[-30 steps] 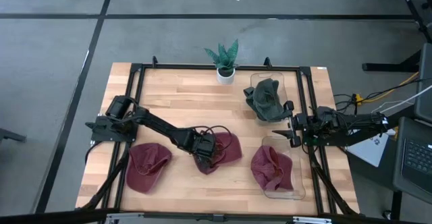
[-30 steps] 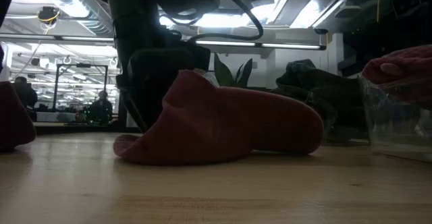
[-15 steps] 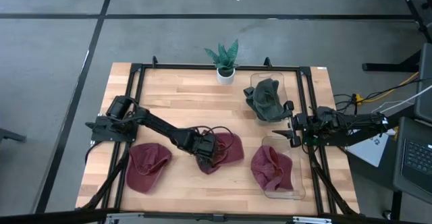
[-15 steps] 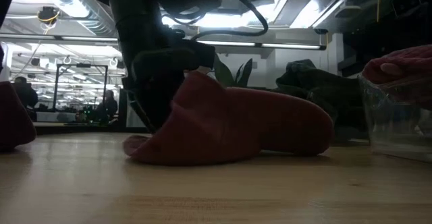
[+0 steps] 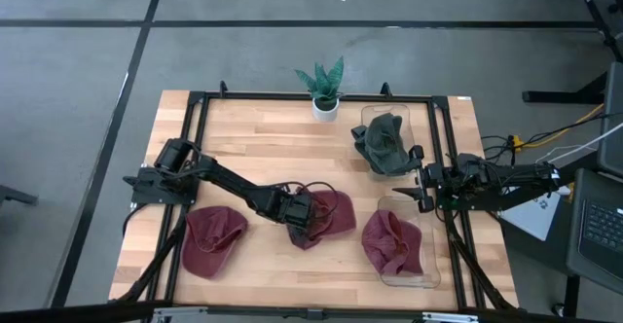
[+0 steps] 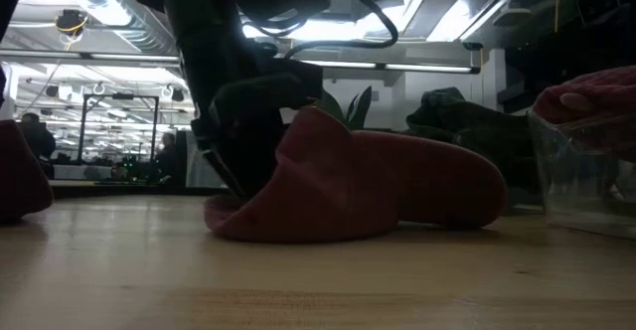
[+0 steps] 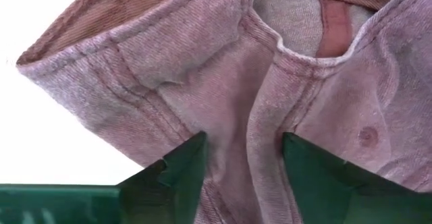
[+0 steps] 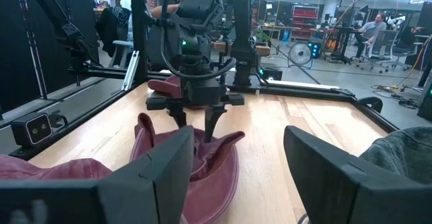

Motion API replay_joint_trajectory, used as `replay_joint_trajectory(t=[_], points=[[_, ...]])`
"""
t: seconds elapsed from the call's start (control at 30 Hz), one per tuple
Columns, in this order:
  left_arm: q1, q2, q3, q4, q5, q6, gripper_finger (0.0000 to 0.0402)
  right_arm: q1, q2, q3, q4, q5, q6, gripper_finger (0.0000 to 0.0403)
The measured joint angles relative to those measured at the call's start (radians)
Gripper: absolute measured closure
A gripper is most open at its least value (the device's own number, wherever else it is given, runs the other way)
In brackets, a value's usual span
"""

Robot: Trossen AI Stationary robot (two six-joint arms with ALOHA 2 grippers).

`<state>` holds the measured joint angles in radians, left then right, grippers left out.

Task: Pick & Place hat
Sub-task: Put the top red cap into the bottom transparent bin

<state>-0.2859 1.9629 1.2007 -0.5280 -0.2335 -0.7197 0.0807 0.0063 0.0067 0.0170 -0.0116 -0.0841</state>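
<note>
Three maroon hats show in the high view. One (image 5: 214, 241) lies near the table's left near corner. The middle one (image 5: 325, 216) rests on its underside on the wood, also seen in the low view (image 6: 378, 186). The third (image 5: 392, 243) sits in a clear bin. My left gripper (image 5: 295, 222) (image 7: 236, 183) stands at the middle hat's left side, closing on it. My right gripper (image 5: 419, 189) (image 8: 236, 177) waits open between the two bins at the table's right. My left gripper is closing on a raised fold of cloth (image 7: 236, 156) at the middle hat's left side between its two fingers (image 8: 179, 119). The fingers come from above, pointing down. The fold stands up between them while the rest of the hat (image 6: 437, 196) lies on the table.
A dark green hat (image 5: 383, 143) fills the far clear bin (image 5: 368, 112); the near clear bin (image 5: 428, 279) holds a maroon hat. A potted plant (image 5: 323, 89) stands at the far edge. Black frame rails run along the table's sides. People show in the room behind.
My left gripper has moved a little toward the table's right, dragging the middle hat with it. The hat has slid along the table toward the right bins, its left part raised, its right part staying flat on the wood.
</note>
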Motion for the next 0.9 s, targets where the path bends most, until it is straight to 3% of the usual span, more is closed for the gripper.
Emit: replay_joint_trajectory(t=[0.53,0.9], points=[[-0.001,0.001,0.0,0.077,-0.02,-0.061,0.0389,0.0,0.0,0.0,0.0,0.0,0.0,0.0174],[-0.024,0.008,0.029,0.158,-0.051,-0.083,0.0397,0.0,0.0,0.0,0.0,0.0,0.0,0.0174]])
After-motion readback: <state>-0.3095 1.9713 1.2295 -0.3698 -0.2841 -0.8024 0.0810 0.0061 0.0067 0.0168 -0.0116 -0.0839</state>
